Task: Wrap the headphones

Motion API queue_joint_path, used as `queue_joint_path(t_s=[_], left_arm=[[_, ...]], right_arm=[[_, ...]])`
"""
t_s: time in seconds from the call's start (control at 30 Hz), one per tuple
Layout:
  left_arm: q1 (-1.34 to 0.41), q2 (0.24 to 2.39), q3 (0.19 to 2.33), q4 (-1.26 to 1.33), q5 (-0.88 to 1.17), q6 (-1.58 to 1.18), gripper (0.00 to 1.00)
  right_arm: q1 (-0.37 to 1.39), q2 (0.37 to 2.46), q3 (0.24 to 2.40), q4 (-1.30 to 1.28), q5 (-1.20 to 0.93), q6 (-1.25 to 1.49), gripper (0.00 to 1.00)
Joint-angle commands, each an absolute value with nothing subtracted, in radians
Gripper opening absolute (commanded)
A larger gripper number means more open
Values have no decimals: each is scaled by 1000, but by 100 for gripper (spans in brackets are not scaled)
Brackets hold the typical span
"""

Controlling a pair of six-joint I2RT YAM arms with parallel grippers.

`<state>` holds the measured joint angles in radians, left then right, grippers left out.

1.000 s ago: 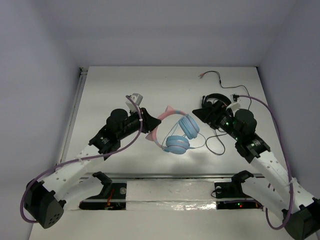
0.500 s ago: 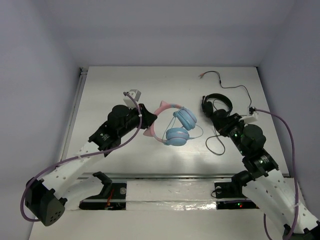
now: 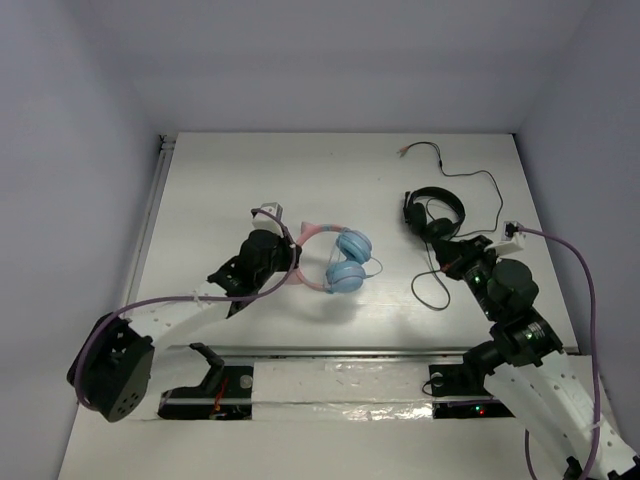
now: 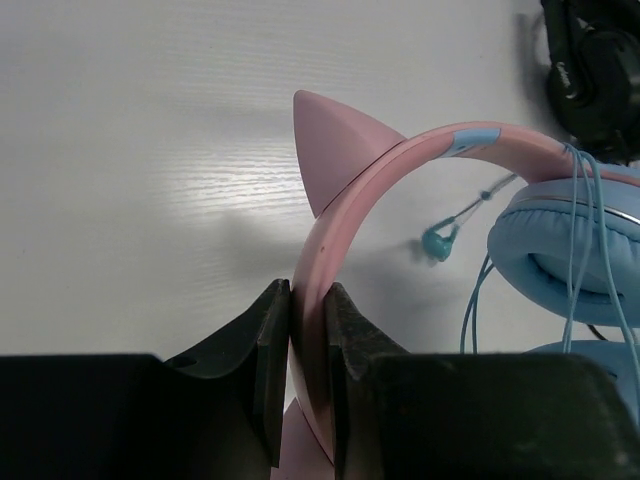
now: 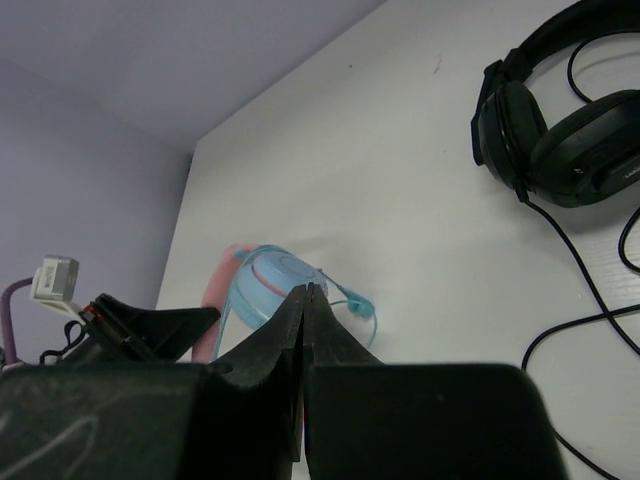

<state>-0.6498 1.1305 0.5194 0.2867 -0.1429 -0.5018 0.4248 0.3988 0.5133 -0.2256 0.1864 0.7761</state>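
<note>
Table [image 3: 200, 200]: white, matte, faint wood grain under the lamp glare in the left wrist view. Left gripper [image 4: 308, 300]: black angular fingers pinched hard on the headphones [image 3: 338, 262], clamping the flat pink headband [image 4: 400, 150] edge-on between the pads, no gap on either side. The headband is smooth plastic, a broad arc with a pointed, cone-like cat ear [image 4: 330, 135] just beyond the grip and a short light-blue band near its crown. The headphones sit about mid-table, a little left of centre, well away from every edge. The earcups [image 4: 565, 235] are round, light blue, with soft padded rims, and lie close together at the right end of the arc; whether they rest on the table I cannot tell. The thin light-blue cable [image 4: 590, 220] runs in several strands across the nearer cup, with a small plug end [image 4: 438, 240] lying loose beside it. Right gripper [image 5: 306, 290]: fingers pressed tip to tip, holding nothing, apart from the blue cups and poised over the table's right half. Black headphones [image 3: 432, 213]: glossy, oval cups, lying toward the far right of the table. Their thin black cable [image 3: 470, 175] snakes toward the far edge and also loops near the right arm.
</note>
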Motion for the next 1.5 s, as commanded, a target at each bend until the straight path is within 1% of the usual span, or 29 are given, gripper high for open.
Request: queue_joint_path(t_s=[0.0, 0.07, 0.27, 0.3, 0.33, 0.4, 0.43, 0.47, 0.5, 0.53, 0.57, 0.6, 0.63, 0.67, 0.73, 0.77, 0.8, 0.83, 0.9, 0.93, 0.97, 1.13, 1.27, 1.47], left_arm=[[-646, 1164, 526, 564, -210, -532, 0], [-646, 1212, 529, 618, -250, -516, 0], [-646, 1343, 571, 649, -299, -512, 0], [-646, 1354, 577, 649, -299, -517, 3], [-646, 1361, 577, 646, -299, -518, 15], [-646, 1356, 578, 646, -299, -526, 29], [-646, 1350, 575, 640, -305, -526, 39], [-646, 1327, 572, 637, -307, -526, 44], [-646, 1315, 575, 626, -311, -526, 48], [-646, 1283, 578, 591, -325, -531, 55], [-646, 1263, 580, 577, -330, -531, 58], [-646, 1240, 580, 565, -336, -531, 61], [-646, 1217, 577, 540, -345, -537, 68], [-646, 1162, 577, 523, -353, -541, 71], [-646, 1065, 577, 473, -367, -549, 76], [-646, 1033, 577, 460, -365, -557, 77], [-646, 996, 574, 447, -365, -560, 80], [-646, 961, 571, 424, -367, -566, 88], [-646, 864, 569, 402, -353, -578, 95], [-646, 841, 574, 368, -341, -584, 98], [-646, 803, 580, 350, -327, -591, 99], [-646, 736, 650, 230, -243, -589, 99], [-646, 661, 687, 186, -224, -560, 99], [-646, 563, 715, 156, -229, -522, 99]], right_arm=[[419, 390, 518, -216, 193, 735, 0], [419, 391, 517, -218, 189, 733, 0], [419, 382, 522, -232, 190, 730, 0], [419, 377, 525, -233, 193, 727, 0], [419, 374, 528, -238, 193, 727, 0], [419, 368, 540, -248, 187, 727, 4], [419, 367, 543, -252, 186, 726, 7], [419, 365, 551, -255, 184, 726, 12], [419, 365, 557, -256, 183, 724, 15], [419, 364, 561, -258, 181, 723, 18], [419, 362, 568, -262, 181, 721, 24], [419, 362, 578, -267, 178, 719, 28], [419, 362, 586, -267, 173, 716, 34], [419, 362, 592, -270, 170, 712, 44], [419, 362, 617, -279, 166, 709, 53], [419, 364, 627, -290, 169, 707, 63], [419, 362, 638, -299, 172, 700, 68], [419, 364, 661, -307, 176, 696, 72], [419, 368, 684, -333, 190, 689, 90], [419, 371, 705, -340, 193, 684, 96], [419, 373, 716, -354, 202, 681, 100], [419, 386, 771, -382, 213, 643, 100], [419, 391, 827, -431, 192, 606, 100], [419, 308, 879, -414, 218, 592, 100]])
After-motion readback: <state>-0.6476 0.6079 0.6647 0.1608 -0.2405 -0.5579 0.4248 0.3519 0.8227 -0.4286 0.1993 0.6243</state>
